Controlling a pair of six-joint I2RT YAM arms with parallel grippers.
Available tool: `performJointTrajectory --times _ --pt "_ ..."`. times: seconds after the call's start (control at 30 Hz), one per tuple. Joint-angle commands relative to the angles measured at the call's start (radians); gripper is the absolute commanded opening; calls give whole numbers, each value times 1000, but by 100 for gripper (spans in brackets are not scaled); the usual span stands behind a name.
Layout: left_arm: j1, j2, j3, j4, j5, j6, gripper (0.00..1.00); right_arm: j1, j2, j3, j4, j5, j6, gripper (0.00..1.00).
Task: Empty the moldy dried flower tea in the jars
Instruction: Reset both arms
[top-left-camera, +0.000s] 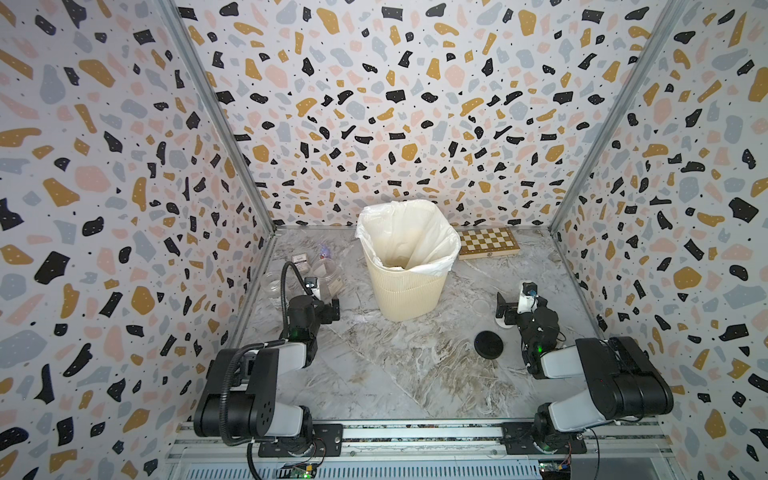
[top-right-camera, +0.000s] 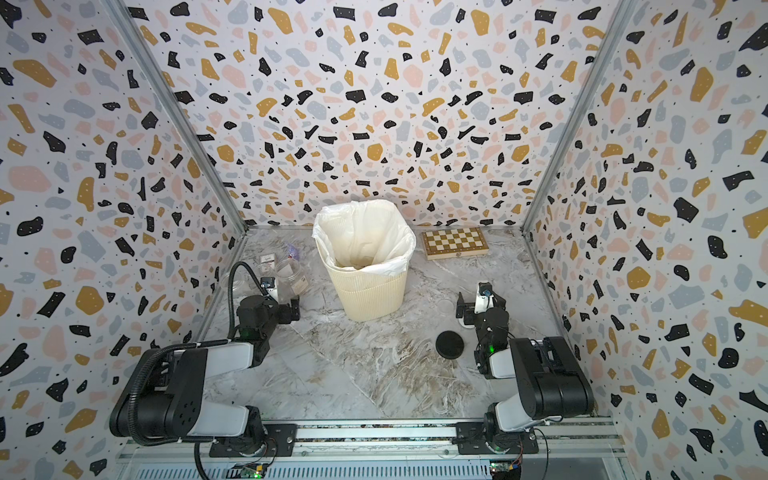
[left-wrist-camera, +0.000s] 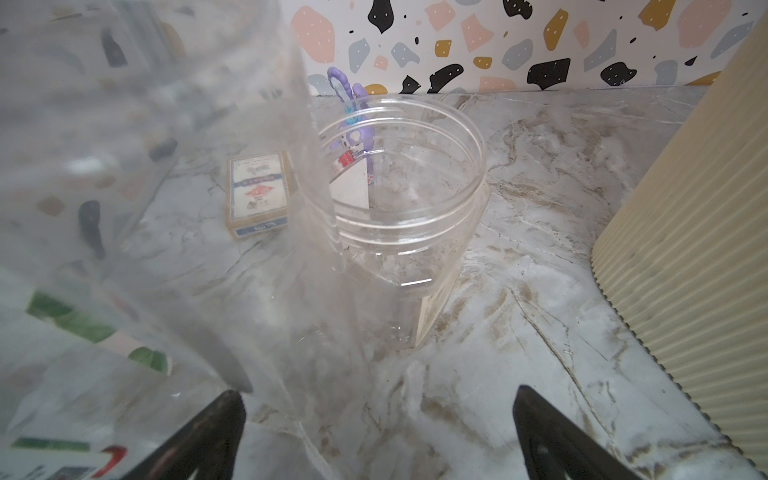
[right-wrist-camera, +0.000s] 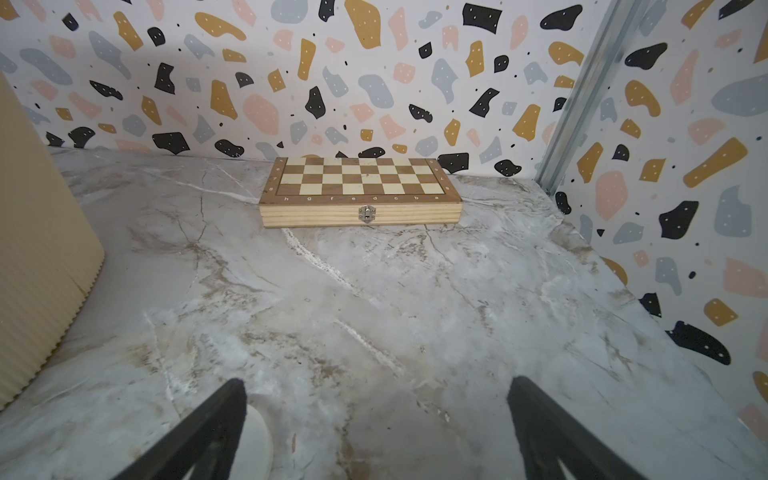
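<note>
At the far left the lidless clear jars (left-wrist-camera: 415, 232) stand together, the left gripper (left-wrist-camera: 378, 395) spread wide beside them, clamping nothing. Mid-table sits the cream bin (top-left-camera: 399, 299) (bag-lined). Further right, the right gripper (right-wrist-camera: 376, 381) gapes empty near a black lid (top-left-camera: 488, 344).

The marble table (top-left-camera: 395, 374) is carrying a cream bin (top-left-camera: 401, 295) and chess box (top-left-camera: 488, 243). Jars (top-left-camera: 326, 272), a card box (top-left-camera: 300, 260) and black lid (top-left-camera: 488, 344) are sitting there.

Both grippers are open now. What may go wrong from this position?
The left gripper stands open right beside the clear jars, one almost against a finger; a sideways swing may knock a jar over. The right gripper, also open, is low beside a pale round lid and might push it.
</note>
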Motion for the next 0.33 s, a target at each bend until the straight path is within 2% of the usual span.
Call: performJointTrajectory --times 0.0,0.3 --pt "3 -9 -8 48 2 -2 99 1 -17 8 -6 9 -7 99" --pt "3 -10 -8 48 3 -2 99 -3 -16 10 -9 -7 -6 99"
